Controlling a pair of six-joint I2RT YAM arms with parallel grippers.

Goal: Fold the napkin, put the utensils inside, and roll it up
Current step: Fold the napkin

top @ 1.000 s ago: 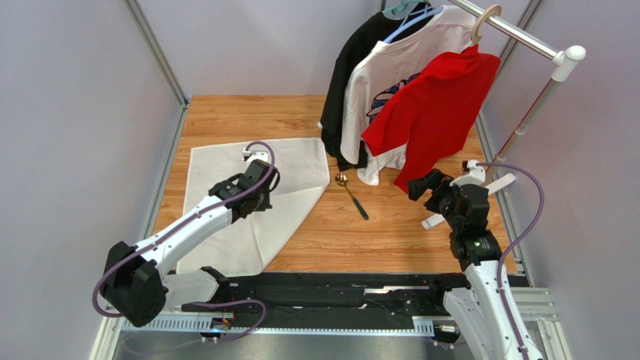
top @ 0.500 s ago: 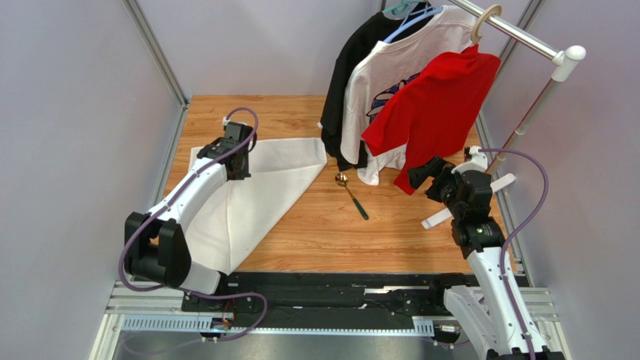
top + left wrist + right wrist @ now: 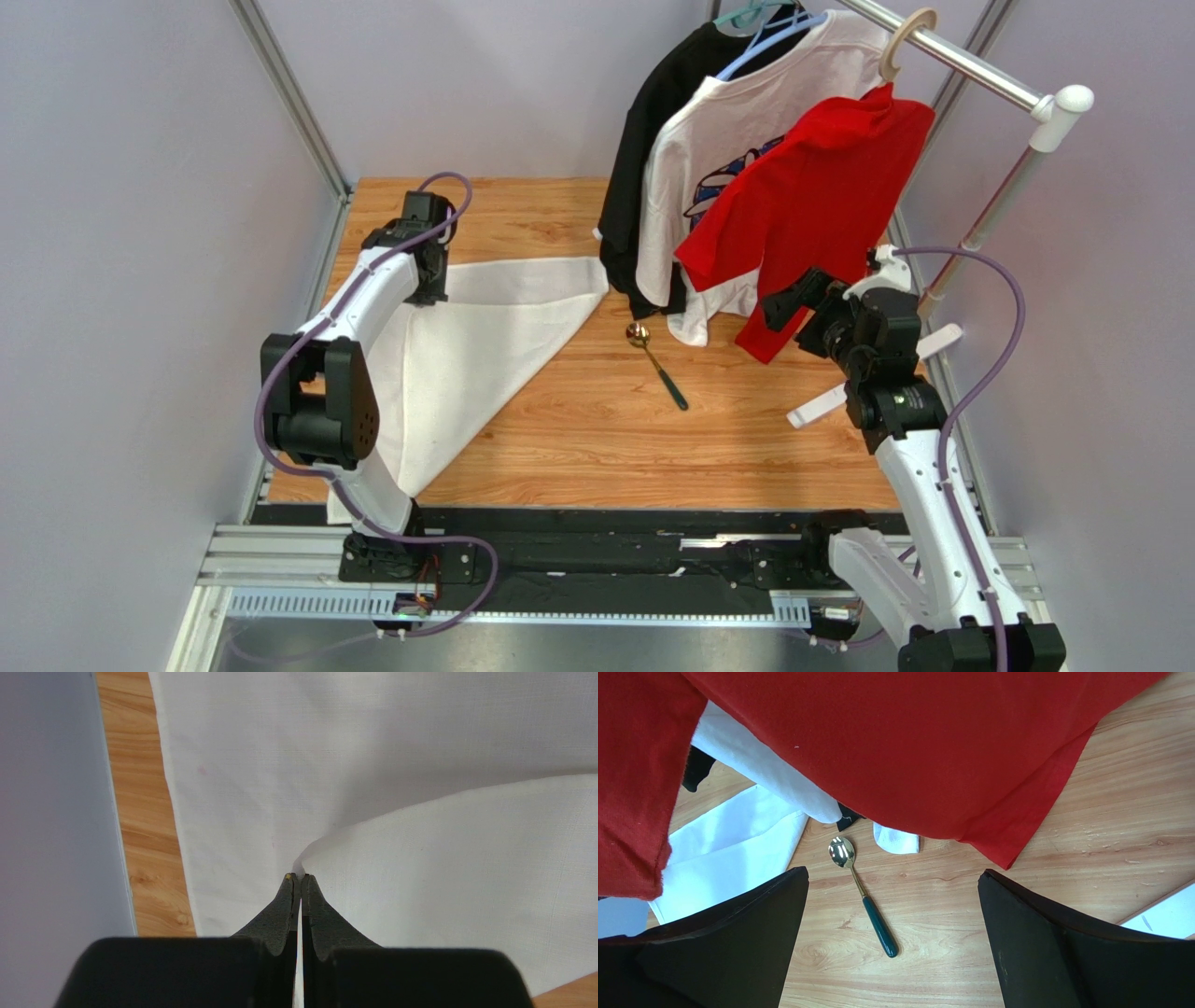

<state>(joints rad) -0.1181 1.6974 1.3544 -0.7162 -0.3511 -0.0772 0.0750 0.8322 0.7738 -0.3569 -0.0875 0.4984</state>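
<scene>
The napkin (image 3: 463, 350) is the big plain white cloth on the left half of the wooden worktop (image 3: 673, 448), thin woven fabric with one part doubled over itself so it reads as a rough triangle from above. The left tool (image 3: 300, 879) is out at the cloth's far left corner with its two dark fingers pressed together, and a sliver of white napkin edge is pinched between them. From the wrist view you can see the fabric peaking up into a soft fold right at the tips. The right tool (image 3: 892, 873) is on the other side with its fingers spread wide apart, holding nothing and touching nothing. It hangs above the worktop just below the hem of a hanging red shirt (image 3: 913, 742). The spoon (image 3: 875, 917) lies flat on bare wood under that gap, well apart from the napkin's nearest corner. It has a small shiny gold bowl and a slim dark handle. The bowl points toward a white shirt (image 3: 687, 140) hanging next to the red one.
</scene>
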